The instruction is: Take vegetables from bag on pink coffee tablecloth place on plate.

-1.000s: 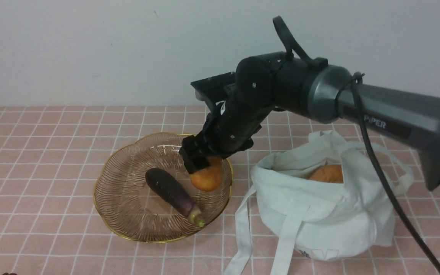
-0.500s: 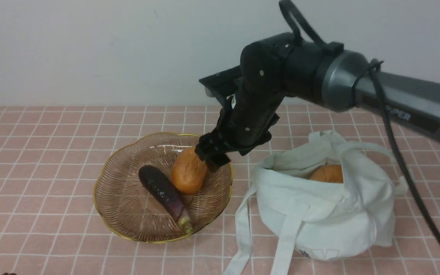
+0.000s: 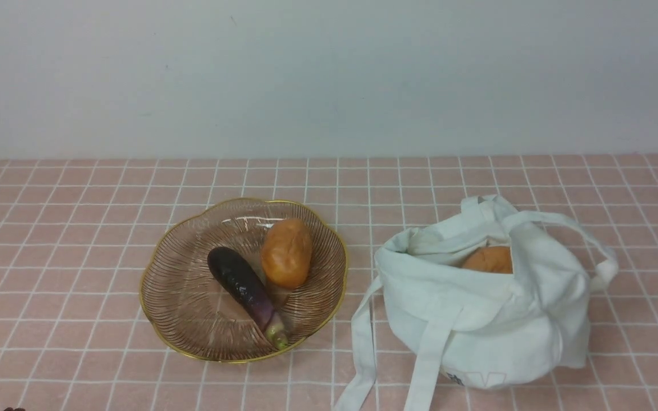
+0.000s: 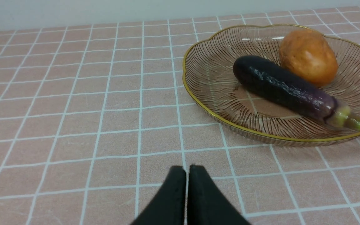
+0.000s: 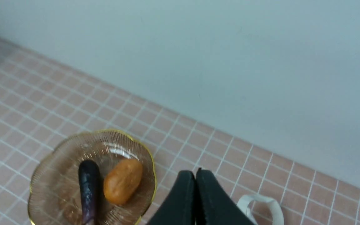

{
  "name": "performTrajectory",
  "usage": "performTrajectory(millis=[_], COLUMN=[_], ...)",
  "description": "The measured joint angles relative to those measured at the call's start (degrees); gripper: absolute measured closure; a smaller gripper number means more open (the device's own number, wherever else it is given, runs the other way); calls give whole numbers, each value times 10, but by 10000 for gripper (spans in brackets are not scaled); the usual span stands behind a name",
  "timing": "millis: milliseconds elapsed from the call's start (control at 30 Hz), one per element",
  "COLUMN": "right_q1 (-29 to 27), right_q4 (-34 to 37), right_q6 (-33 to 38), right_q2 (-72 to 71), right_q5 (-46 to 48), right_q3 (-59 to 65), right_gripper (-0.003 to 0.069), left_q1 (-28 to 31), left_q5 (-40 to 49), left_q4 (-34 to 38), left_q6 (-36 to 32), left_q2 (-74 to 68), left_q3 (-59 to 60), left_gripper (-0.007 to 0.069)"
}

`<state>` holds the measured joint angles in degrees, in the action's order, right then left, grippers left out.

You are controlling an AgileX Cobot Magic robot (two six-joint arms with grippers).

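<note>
two vegetables are out of the bag: a dark purple eggplant and a glossy orange-brown lump, perhaps a potato, both lying in the ribbed glass dish with its gold scalloped rim. the lump sits on the far right side of the eggplant, close against it. one more orange-brown lump shows in the mouth of the white cloth tote, so the job looks well along but unfinished; whether anything else lies deeper in the bag, i cannot tell.

the tote slouches on the pink gridded tablecloth, to the right of the dish and apart from it, one strap trailing toward the near edge.

the right gripper has its fingertips together with nothing between them. it is up off the cloth, well apart from the lump in the dish, and the lump in the bag is out of its wrist view. the left gripper is also closed on nothing, on the near left side of the dish, apart from both vegetables there. the remaining lump seems a job for the right gripper, which would need to spread first.
</note>
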<state>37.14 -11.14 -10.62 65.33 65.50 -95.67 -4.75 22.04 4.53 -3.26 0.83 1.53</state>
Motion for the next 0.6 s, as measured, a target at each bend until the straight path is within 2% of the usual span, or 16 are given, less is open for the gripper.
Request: performTrajectory(millis=[67, 133, 167, 233, 267, 400, 467, 600], right_q1=[0, 0, 0, 0, 0, 0, 0, 4], right_q4=[-1, -2, -2, -13, -14, -47, -62, -74], right_q6=[-2, -4, -5, -11, -12, -51, -95, -153], right_q2=[-43, -161, -180, -326, -336, -533, -636, -659], right_q5=[-23, -88, -99, -183, -195, -276, -294, -267], right_q3=[46, 171, 193, 351, 363, 536, 612, 660], right_gripper=[673, 673, 673, 673, 673, 673, 673, 673], left_q1=[0, 0, 0, 0, 0, 0, 0, 0], left_q5=[0, 0, 0, 0, 0, 0, 0, 0], left_q4=[0, 0, 0, 0, 0, 0, 0, 2], left_q6=[0, 0, 0, 0, 0, 0, 0, 0], left_q2=[0, 0, 0, 0, 0, 0, 0, 0], left_q3=[0, 0, 0, 0, 0, 0, 0, 0], left_gripper=[630, 630, 630, 630, 630, 630, 630, 630])
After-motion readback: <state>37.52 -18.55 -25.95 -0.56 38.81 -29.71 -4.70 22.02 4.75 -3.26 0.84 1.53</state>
